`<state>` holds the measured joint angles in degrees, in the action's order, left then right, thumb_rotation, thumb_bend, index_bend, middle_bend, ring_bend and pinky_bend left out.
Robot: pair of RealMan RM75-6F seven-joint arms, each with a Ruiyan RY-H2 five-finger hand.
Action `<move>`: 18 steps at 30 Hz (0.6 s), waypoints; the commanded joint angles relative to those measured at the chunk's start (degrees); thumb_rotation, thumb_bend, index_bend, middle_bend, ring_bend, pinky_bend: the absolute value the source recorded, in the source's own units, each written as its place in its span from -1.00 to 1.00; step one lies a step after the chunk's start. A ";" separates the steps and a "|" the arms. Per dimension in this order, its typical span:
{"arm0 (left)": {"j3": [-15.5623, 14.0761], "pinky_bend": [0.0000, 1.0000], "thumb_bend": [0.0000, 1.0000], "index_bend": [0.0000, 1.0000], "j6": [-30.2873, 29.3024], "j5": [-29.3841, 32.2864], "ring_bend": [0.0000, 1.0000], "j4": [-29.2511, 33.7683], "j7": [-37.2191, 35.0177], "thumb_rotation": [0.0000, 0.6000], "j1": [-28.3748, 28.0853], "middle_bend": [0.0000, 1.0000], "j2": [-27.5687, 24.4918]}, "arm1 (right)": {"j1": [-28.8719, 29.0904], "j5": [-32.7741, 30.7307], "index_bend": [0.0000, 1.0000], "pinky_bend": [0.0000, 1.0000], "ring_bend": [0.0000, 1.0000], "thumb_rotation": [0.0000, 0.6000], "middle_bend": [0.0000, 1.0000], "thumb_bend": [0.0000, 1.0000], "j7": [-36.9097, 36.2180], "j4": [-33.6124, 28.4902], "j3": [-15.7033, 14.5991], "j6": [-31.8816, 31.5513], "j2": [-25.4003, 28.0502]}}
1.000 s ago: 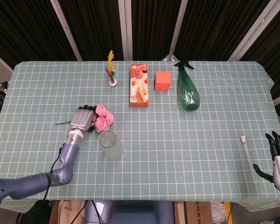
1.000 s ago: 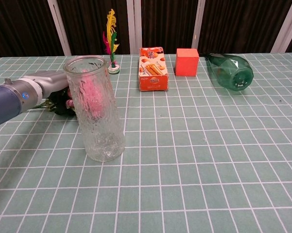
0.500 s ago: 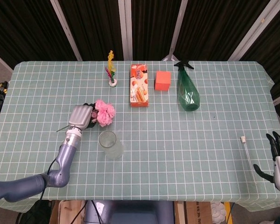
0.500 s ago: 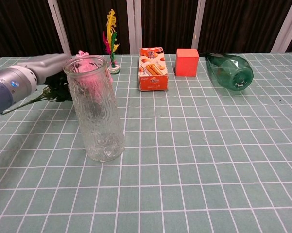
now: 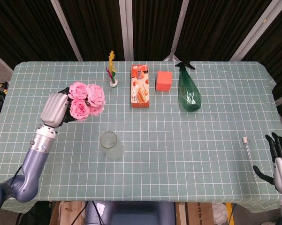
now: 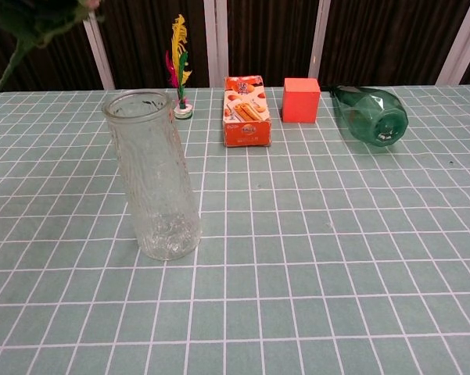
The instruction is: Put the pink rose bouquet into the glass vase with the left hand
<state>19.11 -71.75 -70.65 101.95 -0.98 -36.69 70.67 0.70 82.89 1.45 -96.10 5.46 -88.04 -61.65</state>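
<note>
My left hand (image 5: 55,108) holds the pink rose bouquet (image 5: 86,100) lifted above the table, up and to the left of the glass vase (image 5: 111,145). The blooms face up toward the head camera. In the chest view only the bouquet's green stem and leaves (image 6: 22,37) show at the top left corner, high above the upright, empty vase (image 6: 155,187). My right hand (image 5: 280,158) hangs with fingers spread at the table's front right edge, holding nothing.
Along the back stand a feather shuttlecock (image 5: 112,70), an orange snack box (image 5: 140,86), an orange cube (image 5: 164,80) and a green spray bottle (image 5: 188,89) lying down. A thin glass tube (image 5: 250,152) lies near the right hand.
My left hand has lifted the bouquet off the table and carried it up and to the left; it has risen out of the chest view except for the stem.
</note>
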 commanded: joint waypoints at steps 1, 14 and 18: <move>3.96 -0.09 -0.06 -0.35 -4.64 -5.81 -0.34 9.65 -14.98 1.00 4.72 -0.24 -7.98 | 0.01 0.07 -0.83 -1.00 -0.97 1.00 -0.91 -0.54 -0.14 -0.11 -0.03 0.05 0.10; 6.38 -0.09 -0.06 -0.33 -6.38 -10.57 -0.34 19.85 -37.20 1.00 5.96 -0.23 -10.33 | -0.05 -0.34 -0.83 -1.00 -0.97 1.00 -0.91 -0.53 -1.20 0.27 0.34 -0.10 0.18; 5.75 -0.09 -0.07 -0.33 -4.86 -10.38 -0.34 21.05 -36.86 1.00 4.64 -0.23 -8.83 | -0.08 -0.55 -0.83 -1.00 -0.97 1.00 -0.91 -0.54 -1.44 0.32 0.46 -0.12 0.18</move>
<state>25.08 -77.09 -80.98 122.65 -38.15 -31.58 61.30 0.63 82.35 0.03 -95.79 5.92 -88.15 -61.50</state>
